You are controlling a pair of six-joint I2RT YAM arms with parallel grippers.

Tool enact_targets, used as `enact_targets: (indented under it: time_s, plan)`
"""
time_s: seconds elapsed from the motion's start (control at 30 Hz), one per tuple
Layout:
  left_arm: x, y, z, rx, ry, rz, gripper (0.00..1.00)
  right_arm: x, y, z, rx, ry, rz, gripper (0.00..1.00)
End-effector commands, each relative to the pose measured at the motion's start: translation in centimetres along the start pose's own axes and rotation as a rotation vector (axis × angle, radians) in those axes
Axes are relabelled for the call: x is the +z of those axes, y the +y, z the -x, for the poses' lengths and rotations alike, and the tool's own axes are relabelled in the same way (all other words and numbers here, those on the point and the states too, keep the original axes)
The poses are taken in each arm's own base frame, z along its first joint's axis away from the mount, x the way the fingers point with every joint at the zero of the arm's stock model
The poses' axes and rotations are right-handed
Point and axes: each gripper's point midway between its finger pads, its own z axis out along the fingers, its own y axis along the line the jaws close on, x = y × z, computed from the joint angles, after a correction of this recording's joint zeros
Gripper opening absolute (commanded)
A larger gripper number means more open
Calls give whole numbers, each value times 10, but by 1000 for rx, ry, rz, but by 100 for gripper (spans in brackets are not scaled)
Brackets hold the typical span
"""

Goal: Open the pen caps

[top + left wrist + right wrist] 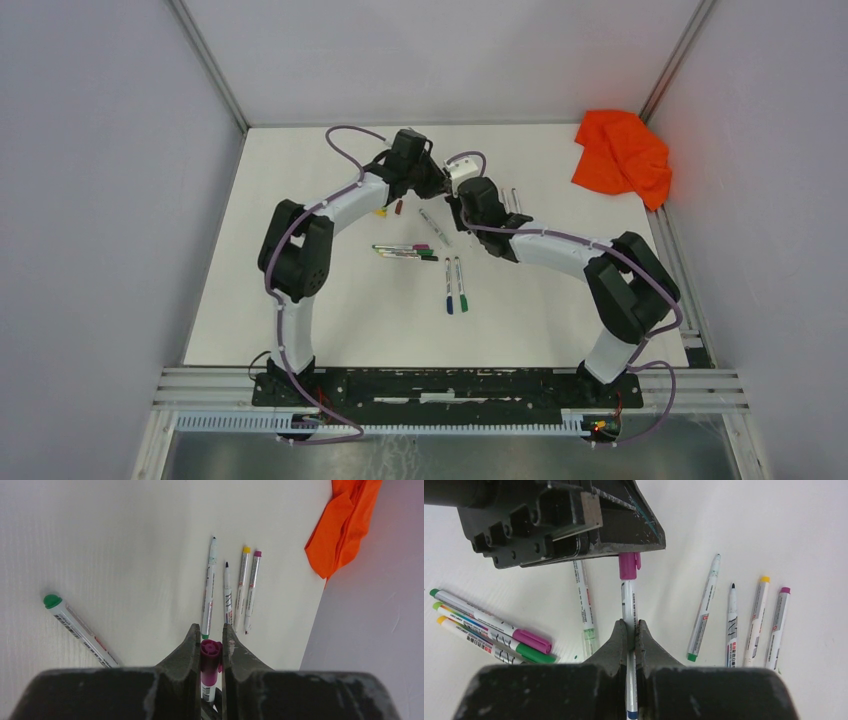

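Note:
One white pen hangs above the table between my two grippers. My left gripper [210,639] is shut on its magenta pen cap [210,656]. In the right wrist view the same cap [628,566] pokes out from under the left gripper's black body. My right gripper [629,629] is shut on the pen barrel [629,602] a little below the cap, which still sits on the barrel. In the top view the left gripper [437,183] and right gripper [463,202] meet at the far middle of the table.
Three capped pens lie at the left, among them a magenta cap [531,641] and a green cap [535,653]. Several uncapped pens [242,587] lie side by side to the right. Two loose caps [389,209] lie under the left arm. An orange cloth [622,155] fills the far right corner.

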Motion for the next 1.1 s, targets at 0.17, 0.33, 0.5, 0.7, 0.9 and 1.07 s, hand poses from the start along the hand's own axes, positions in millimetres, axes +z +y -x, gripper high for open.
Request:
enact_targets:
  time_s: [0.17,0.33,0.5,0.7,0.9,1.07]
  plan:
    - [-11,0,93,-144,-272,-15,2,-13,-28,-74,-90,215,-121,0]
    - [-24,-22,101,-156,-225,-244,2,-14,-14,-76,50,160,52,0]
    - [-38,-30,104,-85,-227,-399,2,-25,1,-59,146,87,217,0]
    - [-33,-3,106,-68,-209,-360,2,-29,-12,-39,179,42,213,0]
    - [-25,55,107,67,-203,22,2,-16,-45,-28,185,60,87,0]
    - [-34,99,111,157,-226,299,5,1,-70,-28,161,104,-23,0]
